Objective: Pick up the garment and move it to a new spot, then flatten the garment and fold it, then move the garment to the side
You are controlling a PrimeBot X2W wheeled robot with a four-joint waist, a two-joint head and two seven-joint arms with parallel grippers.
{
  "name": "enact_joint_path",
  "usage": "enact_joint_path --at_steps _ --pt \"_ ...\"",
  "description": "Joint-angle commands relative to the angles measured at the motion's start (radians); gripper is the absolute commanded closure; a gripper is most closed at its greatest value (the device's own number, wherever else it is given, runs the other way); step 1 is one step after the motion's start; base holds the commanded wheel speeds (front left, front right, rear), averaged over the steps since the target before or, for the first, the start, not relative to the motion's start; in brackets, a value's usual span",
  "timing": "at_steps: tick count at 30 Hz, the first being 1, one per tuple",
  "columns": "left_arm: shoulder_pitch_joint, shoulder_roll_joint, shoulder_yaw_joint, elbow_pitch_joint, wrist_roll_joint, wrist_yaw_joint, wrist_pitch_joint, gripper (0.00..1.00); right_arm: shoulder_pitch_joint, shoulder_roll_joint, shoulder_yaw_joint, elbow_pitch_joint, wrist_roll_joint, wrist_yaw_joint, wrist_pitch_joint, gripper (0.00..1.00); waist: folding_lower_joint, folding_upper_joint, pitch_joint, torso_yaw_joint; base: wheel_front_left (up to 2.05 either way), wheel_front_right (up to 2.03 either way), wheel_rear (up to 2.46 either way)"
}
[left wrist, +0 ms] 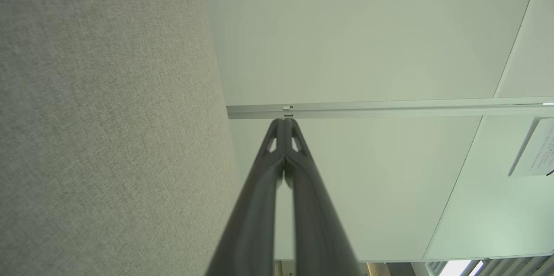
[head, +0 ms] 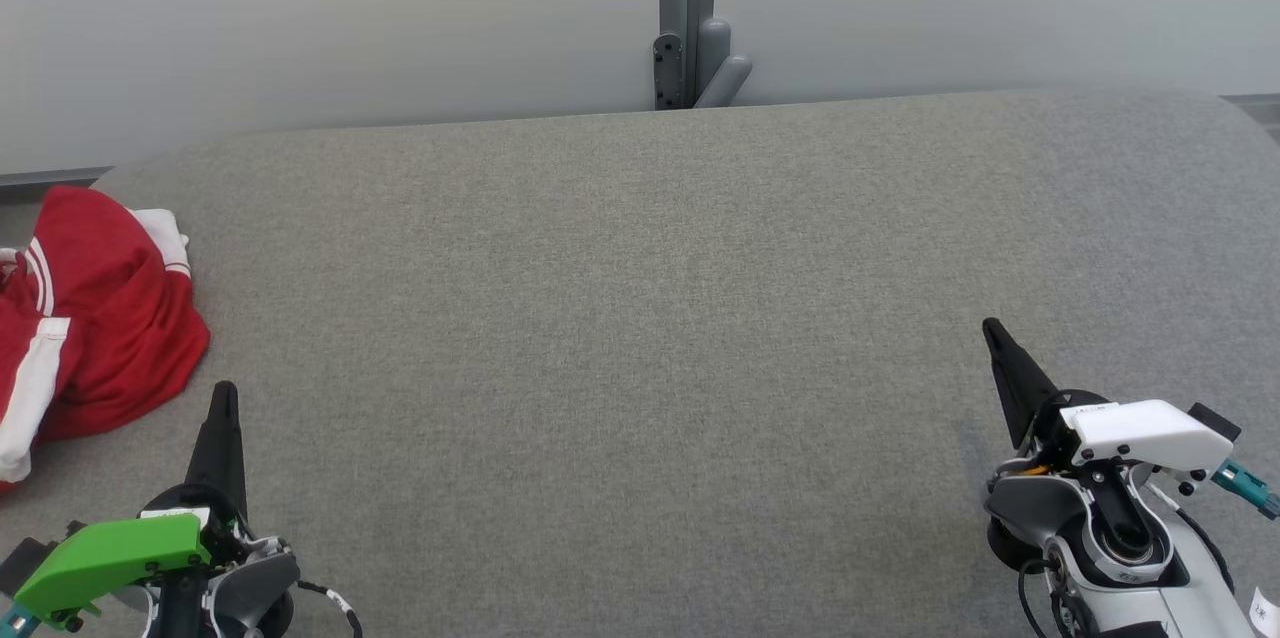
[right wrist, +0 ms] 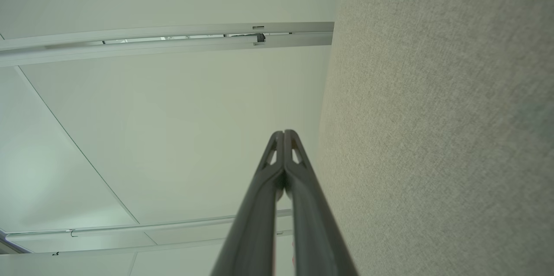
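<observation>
Garment [head: 105, 318] lies crumpled at the bench [head: 640, 318] left edge, untouched, with left tool [head: 224, 396] and right tool [head: 992, 328] pressed together, empty, so seemingly every step remains.

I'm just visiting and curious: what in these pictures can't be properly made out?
- Crumpled red garment with white stripes: head view, cut by the left edge; its type unclear.
- White paper notice: left wrist view, print too small to read.
- Grey fabric-covered table: head view, near side cut by the bottom edge.
</observation>
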Motion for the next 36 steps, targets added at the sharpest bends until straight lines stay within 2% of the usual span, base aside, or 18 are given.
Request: enact_joint_path --at_steps 1,31,32,36 --pt "-0.013 0.0 0.001 0.0 0.007 -0.002 0.0 1.0 -0.009 -0.001 0.0 0.001 0.007 0.0 0.001 1.0 0.0 0.0 0.0 0.0 0.0 0.0 0.0" --pt "-0.013 0.0 0.001 0.0 0.007 -0.002 0.0 1.0 -0.009 -0.001 0.0 0.001 0.007 0.0 0.001 1.0 0.0 0.0 0.0 0.0 0.0 0.0 0.0" --pt "0.0 0.0 0.0 0.0 0.0 0.0 0.0 0.0 0.0 0.0 0.0 0.0 0.0 0.0 0.0 0.0 0.0 0.0 0.0 0.0 0.0 0.0 0.0" --pt "0.026 -0.008 -0.005 0.03 0.0 0.0 -0.001 0.0 0.031 0.008 0.003 0.028 0.0 0.0 -0.001 0.0 0.0 0.0 0.0 0.0 0.0 0.0 0.0"
